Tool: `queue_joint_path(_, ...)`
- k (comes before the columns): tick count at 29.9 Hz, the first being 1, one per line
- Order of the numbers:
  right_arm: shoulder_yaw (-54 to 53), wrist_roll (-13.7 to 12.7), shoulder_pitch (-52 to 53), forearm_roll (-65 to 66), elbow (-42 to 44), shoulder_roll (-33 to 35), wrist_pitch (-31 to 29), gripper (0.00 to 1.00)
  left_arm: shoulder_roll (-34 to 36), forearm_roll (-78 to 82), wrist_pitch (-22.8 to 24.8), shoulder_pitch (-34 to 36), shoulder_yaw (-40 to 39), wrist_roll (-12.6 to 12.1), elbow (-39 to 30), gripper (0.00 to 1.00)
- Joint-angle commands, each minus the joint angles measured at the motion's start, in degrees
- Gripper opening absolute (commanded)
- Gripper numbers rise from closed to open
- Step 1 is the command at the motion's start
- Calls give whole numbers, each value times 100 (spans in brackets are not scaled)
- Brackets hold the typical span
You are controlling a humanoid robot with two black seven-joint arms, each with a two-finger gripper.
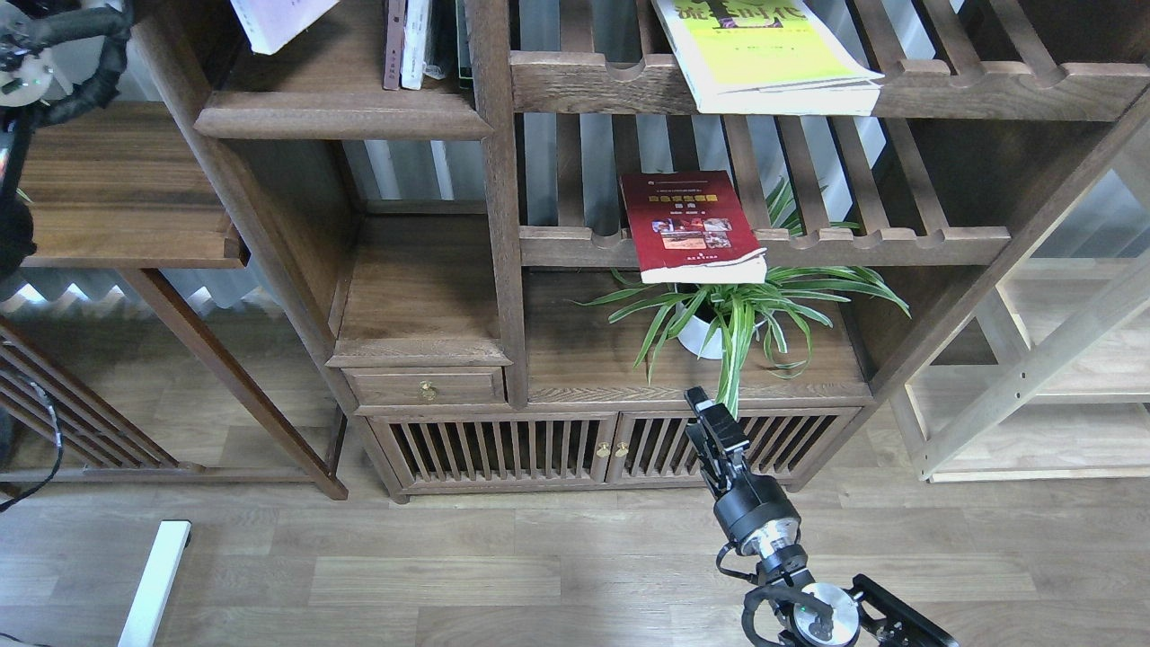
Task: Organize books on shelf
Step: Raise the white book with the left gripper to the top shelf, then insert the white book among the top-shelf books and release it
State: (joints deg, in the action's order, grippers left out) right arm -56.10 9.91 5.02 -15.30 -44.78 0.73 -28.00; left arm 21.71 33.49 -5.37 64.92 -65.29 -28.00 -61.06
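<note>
The plain white book (274, 20) shows only as a corner at the top edge, tilted over the left end of the solid dark-brown shelf (341, 112). My left arm (54, 45) rises at the top left; its gripper is beyond the frame edge. The red book (690, 225) lies flat on the middle slatted shelf and overhangs its front rail. The larger yellow-green book (764, 54) lies flat on the upper slatted shelf, also overhanging. My right gripper (705, 415) hangs low in front of the cabinet doors, dark and seen lengthwise, holding nothing I can see.
Thin brown, white and dark-spined books (418, 40) stand at the right of the solid shelf's compartment. A potted spider plant (728, 310) stands under the red book. A drawer (427, 386) and slatted doors (503, 449) are below. A low side table (117, 216) is left, a pale wooden frame (1033, 359) right.
</note>
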Motion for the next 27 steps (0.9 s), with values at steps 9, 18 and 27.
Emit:
queue_joint_path(9,-50,2,-36,0,-4,15,0,98,-325,0,19,328,447,0,797,2)
queue_joint_path(18,-182,2,-45,9,4,15,0,99,-413,0,379,364,517,0,1280,3)
queue_joint_path(27,-191,2,-45,0,4,23,0,99,-764,0,362,504,517,0,1298,7)
